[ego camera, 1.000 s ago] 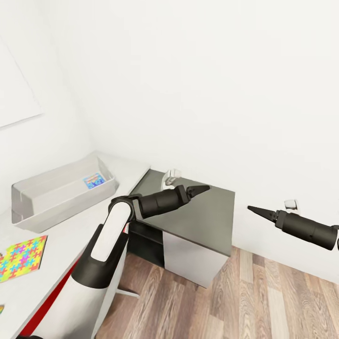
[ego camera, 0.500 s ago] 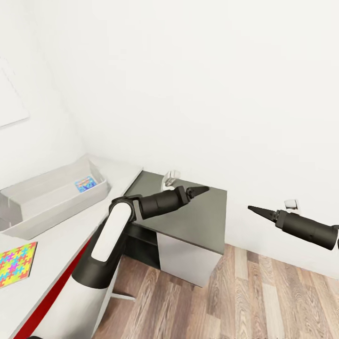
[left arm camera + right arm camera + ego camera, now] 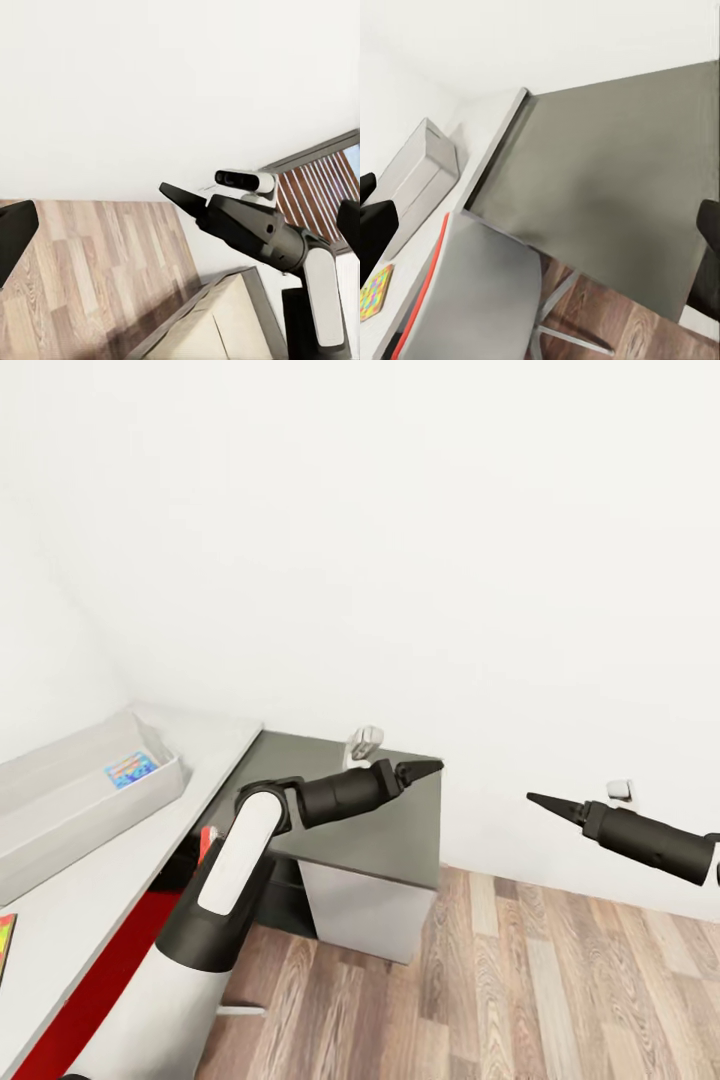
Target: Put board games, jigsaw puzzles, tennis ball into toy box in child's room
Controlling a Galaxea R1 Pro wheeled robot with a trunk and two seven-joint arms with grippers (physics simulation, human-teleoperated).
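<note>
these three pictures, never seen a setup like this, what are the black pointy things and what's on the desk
The pictures are rendered by a simulator. The big one comes from a camera on a wheeled robot's head. The black pointed shapes are its left hand and right hand, both empty; in that view each looks closed to a point. The two smaller pictures come from cameras near each wrist.

On the pale desk sits a shallow grey tray with a small colourful box inside. A bright jigsaw square lies nearer the robot. A dark cabinet joins the desk.

Open air above dark cabinet [image 3: 360, 810]; wall [image 3: 420, 560] behind
</note>
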